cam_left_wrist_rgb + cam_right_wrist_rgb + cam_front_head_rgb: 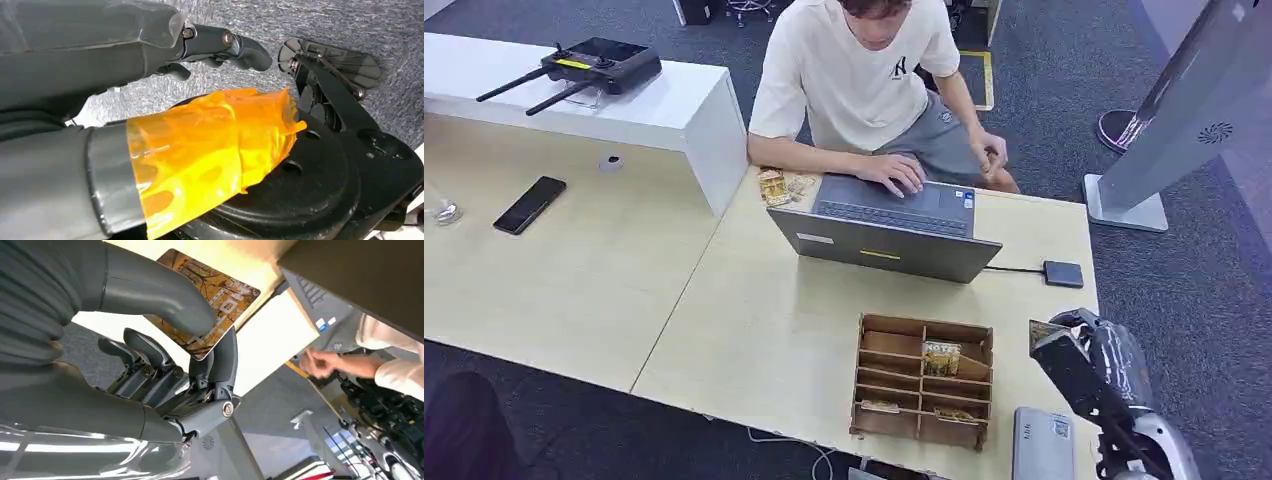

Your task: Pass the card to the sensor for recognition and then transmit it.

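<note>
A person (864, 80) is typing on an open laptop (889, 225) on the counter (624, 290), while a black phone (529, 204) is lying well apart beside a white shelf carrying a remote controller (589, 68).

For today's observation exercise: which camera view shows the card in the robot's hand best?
The right wrist view: the card appears large, its yellow print clear, pinched by the right hand. The head view shows just a small corner of it above that hand. The left wrist view looks elsewhere.
</note>
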You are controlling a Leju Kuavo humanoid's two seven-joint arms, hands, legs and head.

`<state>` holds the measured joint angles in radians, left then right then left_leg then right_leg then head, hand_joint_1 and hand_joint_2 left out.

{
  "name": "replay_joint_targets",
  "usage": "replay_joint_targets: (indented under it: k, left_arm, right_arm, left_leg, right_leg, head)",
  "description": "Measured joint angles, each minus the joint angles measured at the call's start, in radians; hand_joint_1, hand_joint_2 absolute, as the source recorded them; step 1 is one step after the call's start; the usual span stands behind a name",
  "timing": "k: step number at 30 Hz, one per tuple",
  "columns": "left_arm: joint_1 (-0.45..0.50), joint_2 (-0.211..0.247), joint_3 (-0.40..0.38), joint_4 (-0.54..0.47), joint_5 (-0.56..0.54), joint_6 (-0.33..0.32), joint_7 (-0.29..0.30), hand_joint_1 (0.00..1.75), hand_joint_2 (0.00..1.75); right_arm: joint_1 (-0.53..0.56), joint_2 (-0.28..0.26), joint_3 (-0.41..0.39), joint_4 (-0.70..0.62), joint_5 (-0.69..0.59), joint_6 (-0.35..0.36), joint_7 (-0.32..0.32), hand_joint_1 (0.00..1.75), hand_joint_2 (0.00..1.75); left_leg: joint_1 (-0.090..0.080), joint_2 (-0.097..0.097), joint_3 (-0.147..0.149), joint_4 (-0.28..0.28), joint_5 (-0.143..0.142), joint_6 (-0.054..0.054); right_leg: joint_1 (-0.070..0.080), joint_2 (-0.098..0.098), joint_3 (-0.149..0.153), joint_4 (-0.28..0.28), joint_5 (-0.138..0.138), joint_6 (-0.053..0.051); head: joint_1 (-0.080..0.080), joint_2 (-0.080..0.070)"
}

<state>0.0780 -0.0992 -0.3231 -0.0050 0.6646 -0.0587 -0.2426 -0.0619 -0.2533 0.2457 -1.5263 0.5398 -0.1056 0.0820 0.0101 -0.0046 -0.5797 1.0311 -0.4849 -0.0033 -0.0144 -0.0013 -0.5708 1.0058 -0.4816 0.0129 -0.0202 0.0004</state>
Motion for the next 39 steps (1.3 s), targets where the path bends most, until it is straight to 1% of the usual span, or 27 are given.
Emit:
replay_joint_targets:
  k: [6, 10, 17, 25, 32, 36, 39]
  left_arm:
    - [-0.003, -0.002, 0.003, 0.000, 0.023, 0.006, 0.013, 0.00, 0.00]
    - [-0.006, -0.002, 0.003, 0.000, 0.035, 0.007, 0.018, 0.00, 0.00]
    - [-0.009, -0.002, 0.003, 0.000, 0.061, 0.012, 0.032, 0.00, 0.00]
    - [-0.012, -0.003, 0.003, 0.000, 0.091, 0.018, 0.048, 0.00, 0.00]
    - [-0.014, -0.003, 0.003, 0.000, 0.108, 0.016, 0.054, 0.00, 0.00]
    - [-0.018, -0.011, 0.003, 0.000, 0.132, 0.041, 0.062, 0.00, 0.00]
    - [-0.023, -0.018, 0.003, 0.000, 0.139, 0.050, 0.063, 0.00, 0.00]
  right_arm:
    - [0.006, -0.024, -0.003, 0.000, -0.020, 0.029, 0.020, 1.75, 1.75]
    - [0.008, -0.034, -0.018, 0.003, -0.037, 0.035, 0.031, 1.75, 1.75]
    - [0.008, -0.051, -0.047, 0.026, -0.086, 0.068, 0.061, 1.75, 1.75]
    - [0.012, -0.073, -0.050, 0.049, -0.122, 0.113, 0.095, 1.75, 1.75]
    - [0.011, -0.103, -0.048, 0.061, -0.143, 0.146, 0.122, 1.75, 1.75]
    - [0.011, -0.126, -0.047, 0.073, -0.177, 0.174, 0.140, 1.75, 1.75]
    - [0.010, -0.139, -0.047, 0.081, -0.190, 0.181, 0.145, 1.75, 1.75]
  left_leg:
    - [0.000, 0.000, 0.000, 0.000, 0.000, 0.000]
    - [0.000, 0.000, 0.000, 0.000, 0.000, 0.000]
    - [0.000, 0.000, 0.000, 0.000, 0.000, 0.000]
    - [0.000, 0.000, 0.000, 0.000, 0.000, 0.000]
    - [0.000, 0.000, 0.000, 0.000, 0.000, 0.000]
    - [-0.001, 0.000, 0.000, 0.000, 0.000, 0.000]
    - [0.000, 0.000, 0.000, 0.000, 0.000, 0.000]
  right_leg:
    - [0.000, 0.000, 0.000, 0.000, 0.000, 0.000]
    - [0.000, 0.000, 0.000, 0.000, 0.000, 0.000]
    - [0.000, 0.000, 0.000, 0.000, 0.000, 0.000]
    - [0.000, 0.000, 0.000, 0.000, 0.000, 0.000]
    - [0.000, 0.000, 0.000, 0.000, 0.000, 0.000]
    - [-0.001, 0.000, 0.000, 0.000, 0.000, 0.000]
    - [-0.001, 0.000, 0.000, 0.000, 0.000, 0.000]
  head:
    - [0.000, 0.000]
    - [0.000, 0.000]
    - [0.000, 0.000]
    - [0.000, 0.000]
    - [0.000, 0.000]
    - [0.000, 0.000]
    - [0.000, 0.000]
